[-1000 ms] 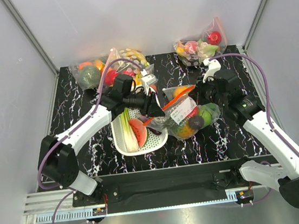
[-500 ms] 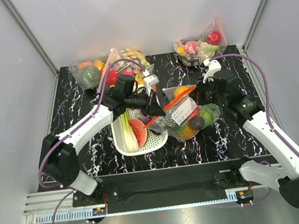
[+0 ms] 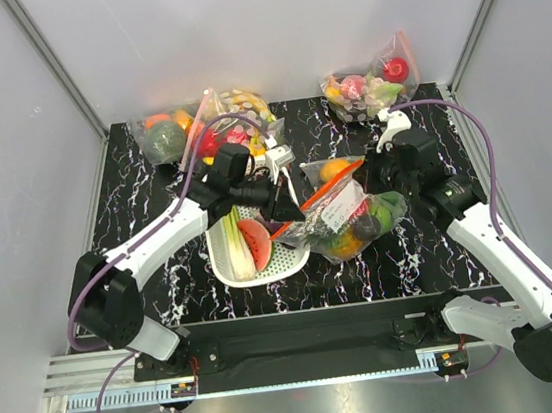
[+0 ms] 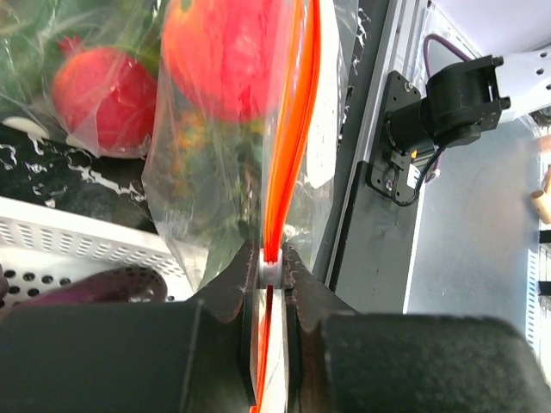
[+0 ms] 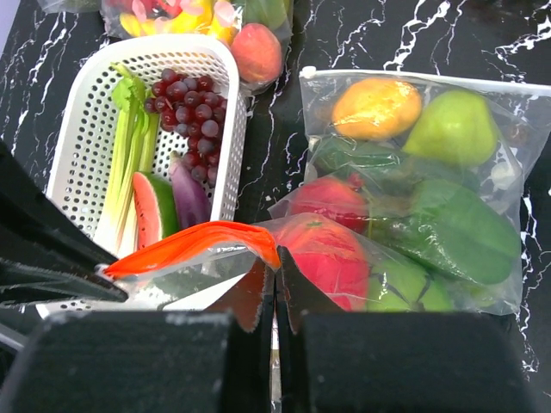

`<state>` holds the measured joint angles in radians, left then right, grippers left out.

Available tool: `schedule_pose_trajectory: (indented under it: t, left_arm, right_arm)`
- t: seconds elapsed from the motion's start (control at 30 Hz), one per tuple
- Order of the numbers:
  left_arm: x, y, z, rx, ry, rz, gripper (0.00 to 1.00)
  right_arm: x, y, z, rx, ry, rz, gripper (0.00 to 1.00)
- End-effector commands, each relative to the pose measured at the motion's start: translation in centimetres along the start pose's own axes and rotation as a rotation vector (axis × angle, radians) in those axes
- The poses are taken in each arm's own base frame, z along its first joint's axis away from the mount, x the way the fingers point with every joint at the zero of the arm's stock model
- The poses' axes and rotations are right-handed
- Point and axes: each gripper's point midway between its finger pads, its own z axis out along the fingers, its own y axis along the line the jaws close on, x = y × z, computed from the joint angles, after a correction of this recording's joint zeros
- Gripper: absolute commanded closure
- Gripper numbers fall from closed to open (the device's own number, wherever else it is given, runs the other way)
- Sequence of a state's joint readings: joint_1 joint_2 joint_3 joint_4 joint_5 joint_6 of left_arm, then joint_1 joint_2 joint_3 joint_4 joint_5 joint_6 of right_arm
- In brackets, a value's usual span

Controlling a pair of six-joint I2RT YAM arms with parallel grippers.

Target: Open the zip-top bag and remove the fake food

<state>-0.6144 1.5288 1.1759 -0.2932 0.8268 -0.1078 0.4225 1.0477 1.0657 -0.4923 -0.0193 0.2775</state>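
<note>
The zip-top bag [image 3: 343, 216] hangs between my two grippers above the table, right of the basket. Its orange-red zip strip [image 3: 320, 195] runs between them. My left gripper [image 3: 293, 207] is shut on the white slider [image 4: 269, 262] of the strip [image 4: 291, 129]. My right gripper [image 3: 361, 178] is shut on the other end of the strip [image 5: 194, 243], its jaws [image 5: 275, 271] pinching the corner. Inside the bag are a red fruit [image 5: 331, 254], a green fruit [image 5: 392, 292] and an orange-yellow piece [image 3: 341, 242]. The white label [image 3: 335, 211] faces up.
A white basket [image 3: 292, 257] with leek, watermelon slice, grapes and eggplant lies under my left arm. A clear bag with an orange and a green fruit [image 5: 405, 112] lies under the held bag. More filled bags stand at the back left [image 3: 161, 135], back middle [image 3: 241, 105] and back right [image 3: 367, 84].
My left gripper has shifted slightly right and toward the near edge with the slider. The bag has swung a little with it. The right gripper has held its place.
</note>
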Motion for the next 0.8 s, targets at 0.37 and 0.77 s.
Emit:
schedule_pose_trajectory:
  t: [0.37,0.77]
  left_arm:
    - [3.3,-1.6,-2.7,-0.045,0.056,-0.019,1.00]
    - [2.4,-2.8,-3.6,-0.064,0.042,0.005,1.00]
  right_arm:
    - [-4.7,-4.3,0.8,0.150,-0.153,0.020,1.00]
    - [-5.8,-6.3,1.8,0.183,-0.135,0.036,1.00]
